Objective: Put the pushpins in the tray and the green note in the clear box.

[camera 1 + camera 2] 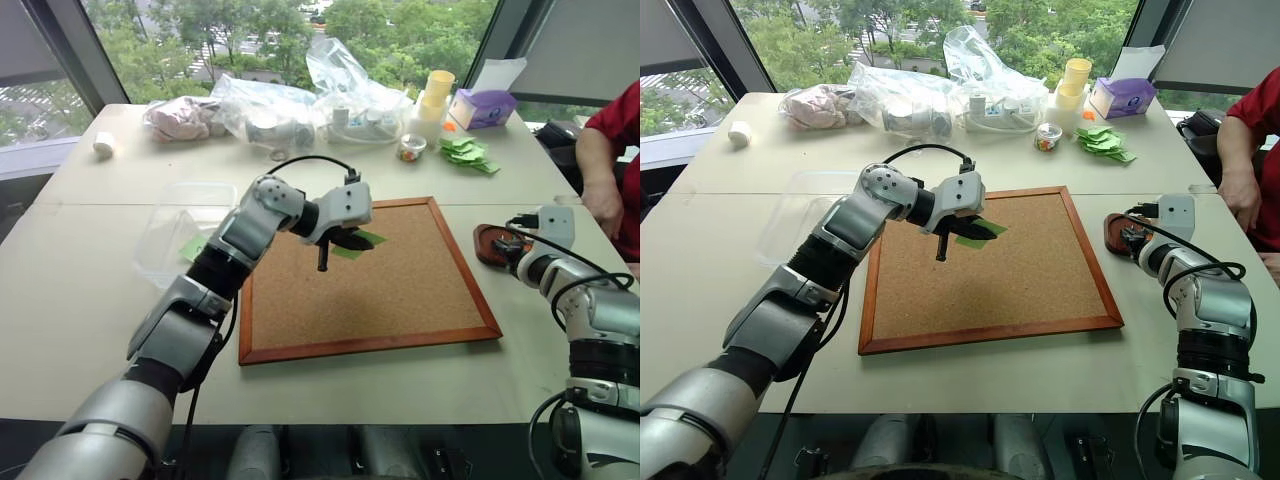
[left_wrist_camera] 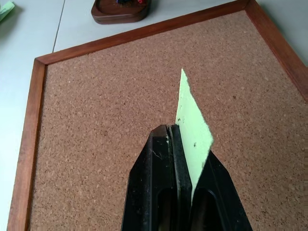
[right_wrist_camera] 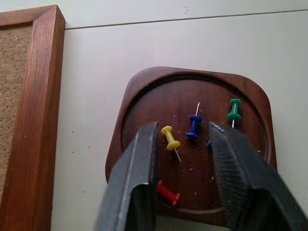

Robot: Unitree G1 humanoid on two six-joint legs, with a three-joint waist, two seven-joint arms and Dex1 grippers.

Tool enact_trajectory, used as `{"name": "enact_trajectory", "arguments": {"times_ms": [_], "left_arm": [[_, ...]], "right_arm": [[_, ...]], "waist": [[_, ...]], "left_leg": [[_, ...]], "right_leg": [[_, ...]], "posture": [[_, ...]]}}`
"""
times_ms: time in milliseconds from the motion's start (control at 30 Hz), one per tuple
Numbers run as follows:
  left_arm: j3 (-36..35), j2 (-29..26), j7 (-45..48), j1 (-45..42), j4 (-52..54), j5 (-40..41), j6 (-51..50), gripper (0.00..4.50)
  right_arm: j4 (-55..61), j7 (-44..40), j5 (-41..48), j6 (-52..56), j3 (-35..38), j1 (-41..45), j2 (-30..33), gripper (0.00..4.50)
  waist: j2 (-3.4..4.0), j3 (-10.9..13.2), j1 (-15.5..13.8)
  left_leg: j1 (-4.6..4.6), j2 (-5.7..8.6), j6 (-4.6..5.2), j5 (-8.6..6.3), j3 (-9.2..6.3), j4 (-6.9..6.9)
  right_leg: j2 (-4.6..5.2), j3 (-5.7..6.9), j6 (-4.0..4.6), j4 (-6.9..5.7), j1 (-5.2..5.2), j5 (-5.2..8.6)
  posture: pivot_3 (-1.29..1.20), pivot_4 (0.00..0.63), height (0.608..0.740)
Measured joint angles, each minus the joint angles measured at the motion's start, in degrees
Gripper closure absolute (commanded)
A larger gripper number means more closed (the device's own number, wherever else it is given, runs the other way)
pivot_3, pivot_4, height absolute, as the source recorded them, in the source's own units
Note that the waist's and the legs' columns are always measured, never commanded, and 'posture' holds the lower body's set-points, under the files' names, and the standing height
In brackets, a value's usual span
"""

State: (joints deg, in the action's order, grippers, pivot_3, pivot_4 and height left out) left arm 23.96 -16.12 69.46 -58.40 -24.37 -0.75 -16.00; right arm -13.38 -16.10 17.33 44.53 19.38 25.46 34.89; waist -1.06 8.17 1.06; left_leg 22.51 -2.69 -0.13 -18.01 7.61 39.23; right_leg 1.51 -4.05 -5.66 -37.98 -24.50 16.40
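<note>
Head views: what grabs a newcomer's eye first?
The left gripper hangs over the corkboard at table centre, shut on the green note, which sticks up clear of the cork. At the board's right, the right gripper stands open over the tray, where yellow, blue, green and red pushpins lie. The clear box waits left of the board.

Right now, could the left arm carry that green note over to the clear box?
Probably yes. The left end effector is shut on the green note, lifted above the corkboard, and the clear box sits open on the table just beside that arm, with nothing between.
</note>
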Motion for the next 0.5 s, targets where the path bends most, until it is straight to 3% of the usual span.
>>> {"name": "enact_trajectory", "arguments": {"times_ms": [100, 500], "left_arm": [[0.0, 0.0, -0.3, 0.1, 0.5, 0.0, -0.2, 4.5], [0.0, 0.0, -1.1, 0.3, 0.5, 0.0, -0.7, 4.5]], "right_arm": [[0.0, -0.1, -0.1, -0.1, 0.0, 0.0, 0.0, 0.13], [1.7, 0.6, 2.5, -0.5, 3.4, -0.2, -1.7, 0.05]], "waist": [[0.0, 0.0, 0.0], [0.01, 0.0, 0.0]], "left_leg": [[0.0, -0.01, 0.0, 0.0, 0.0, 0.0], [0.0, -0.01, -0.01, 0.01, 0.0, 0.0]], "right_leg": [[-0.01, 0.0, 0.0, 0.0, 0.0, 0.0], [-0.01, 0.0, 0.0, -0.01, 0.0, 0.0]], "posture": [[0.0, 0.15, 0.738], [0.0, 0.15, 0.738]]}}
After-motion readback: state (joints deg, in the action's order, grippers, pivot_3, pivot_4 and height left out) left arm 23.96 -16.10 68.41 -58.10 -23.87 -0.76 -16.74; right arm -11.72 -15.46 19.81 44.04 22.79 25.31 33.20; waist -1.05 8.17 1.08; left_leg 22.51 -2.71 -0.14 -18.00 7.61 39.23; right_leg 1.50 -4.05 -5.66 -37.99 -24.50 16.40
